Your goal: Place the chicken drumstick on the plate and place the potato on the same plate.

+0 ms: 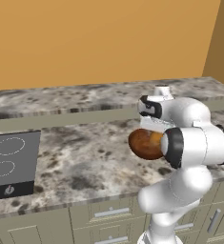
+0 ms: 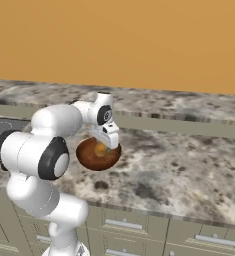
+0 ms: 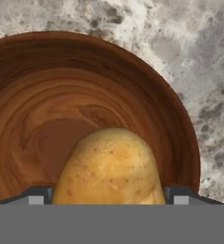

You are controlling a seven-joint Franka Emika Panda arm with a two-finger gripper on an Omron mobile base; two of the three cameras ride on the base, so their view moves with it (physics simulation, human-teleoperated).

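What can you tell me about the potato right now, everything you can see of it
The potato is a smooth, rounded golden-tan lump with small brown speckles on its skin, narrowing toward its upper end in the hand view. It sits between the two dark tips of the hand, one on each side of it, with the wooden bowl right behind it. In the right base view it shows as a small yellow spot under the hand, over the bowl. Whether it touches the bowl cannot be told.

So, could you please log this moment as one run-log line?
gripper: shut on potato | position: over brown bowl on counter | stage: potato held, not yet plated
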